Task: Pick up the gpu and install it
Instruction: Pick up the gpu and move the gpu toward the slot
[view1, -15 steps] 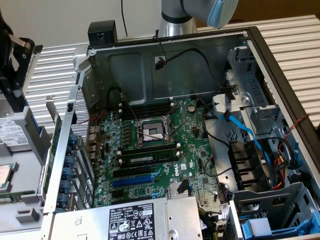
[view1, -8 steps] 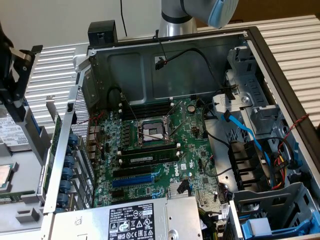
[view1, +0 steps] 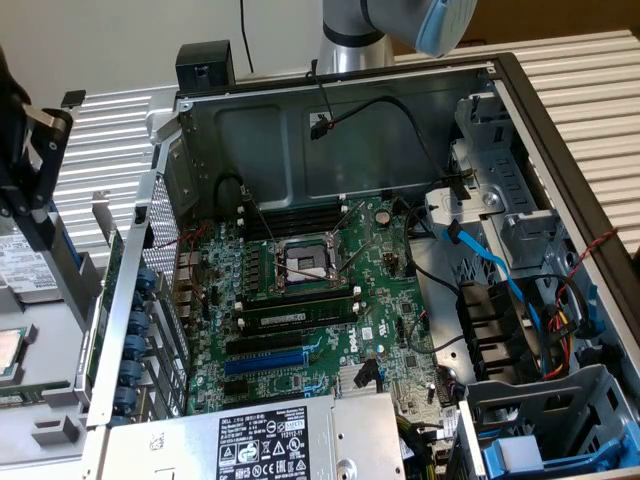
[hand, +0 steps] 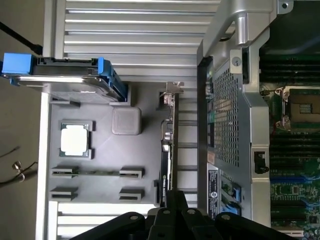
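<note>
The gpu (hand: 166, 150) stands on its edge along the side of the grey parts tray (hand: 100, 160) that faces the computer case, its silver bracket end (hand: 172, 89) farthest from me. It appears as a thin green strip (view1: 103, 310) in the exterior view, just outside the case wall. My gripper (hand: 174, 202) hangs above the card's near end, black fingers shut together and holding nothing. At the exterior view's left, the gripper (view1: 40, 225) hovers over the tray. The green motherboard (view1: 300, 300) lies in the open case with blue expansion slots (view1: 265, 362) free.
On the tray lie a processor chip (hand: 75, 140), a hard drive in a blue carrier (hand: 60, 75) and a small grey block (hand: 126, 121). The perforated case wall (hand: 227, 115) rises right beside the card. A power supply (view1: 260, 440), loose cables and a drive cage (view1: 540, 400) crowd the case.
</note>
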